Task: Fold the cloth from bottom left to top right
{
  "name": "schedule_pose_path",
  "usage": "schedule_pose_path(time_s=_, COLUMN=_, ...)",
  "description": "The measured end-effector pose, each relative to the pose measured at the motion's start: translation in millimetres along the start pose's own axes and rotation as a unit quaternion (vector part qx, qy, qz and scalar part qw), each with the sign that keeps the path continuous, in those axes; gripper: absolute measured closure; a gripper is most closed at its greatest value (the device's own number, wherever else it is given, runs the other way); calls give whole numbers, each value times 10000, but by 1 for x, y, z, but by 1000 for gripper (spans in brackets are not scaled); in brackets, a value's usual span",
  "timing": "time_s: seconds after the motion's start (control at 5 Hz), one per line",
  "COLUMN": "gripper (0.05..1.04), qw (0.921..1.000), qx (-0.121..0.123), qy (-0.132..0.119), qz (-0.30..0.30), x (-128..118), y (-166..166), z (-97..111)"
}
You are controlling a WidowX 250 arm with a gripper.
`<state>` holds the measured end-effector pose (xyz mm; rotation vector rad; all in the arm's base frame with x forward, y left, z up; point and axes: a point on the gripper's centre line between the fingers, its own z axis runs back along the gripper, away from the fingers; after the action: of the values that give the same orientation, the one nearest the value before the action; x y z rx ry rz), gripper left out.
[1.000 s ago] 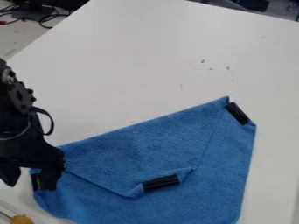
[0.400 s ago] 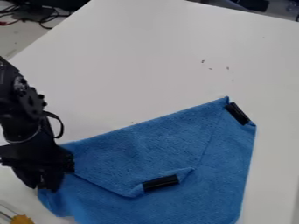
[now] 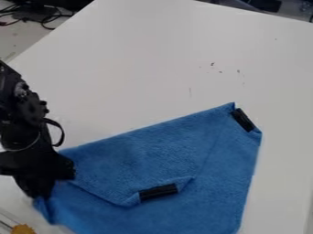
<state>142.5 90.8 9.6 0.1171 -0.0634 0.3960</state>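
Observation:
At the left edge, my gripper (image 3: pixel 41 191) hangs down over the left corner of the blue cloth (image 3: pixel 147 153) and is shut on that corner. The black clip on this corner is hidden behind the gripper. The cloth lies across the lower half of the table, with its upper part folded down as a flap. One black clip (image 3: pixel 158 192) sits at the flap's tip near the lower middle. Another black clip (image 3: pixel 243 119) is on the right corner.
The white table (image 3: pixel 153 59) extends above and to the right of the cloth. A yellow-orange object (image 3: pixel 23 229) lies at the bottom left. Dark cables (image 3: pixel 45 17) are beyond the table's upper left edge.
The gripper has moved right and closed on the cloth's left corner, then shifted slightly back left. The whole cloth, with its clips, has slid a little to the left.

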Motion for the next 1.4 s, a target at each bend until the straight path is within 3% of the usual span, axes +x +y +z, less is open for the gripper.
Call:
schedule_pose_path(time_s=0.4, gripper=986, qw=9988, qx=346, qy=-319, qz=-148, x=21, y=-20, z=53)
schedule_pose_path(time_s=0.6, gripper=987, qw=9975, qx=428, qy=-391, qz=-401, x=35, y=-49, z=72)
schedule_pose_path(time_s=1.0, gripper=987, qw=9929, qx=442, qy=-188, qz=-1091, x=72, y=-132, z=77)
schedule_pose_path(time_s=1.2, gripper=949, qw=9914, qx=308, qy=-110, qz=-1265, x=85, y=-163, z=66)
schedule_pose_path(time_s=1.4, gripper=749, qw=9912, qx=148, qy=-182, qz=-1303, x=94, y=-184, z=57)
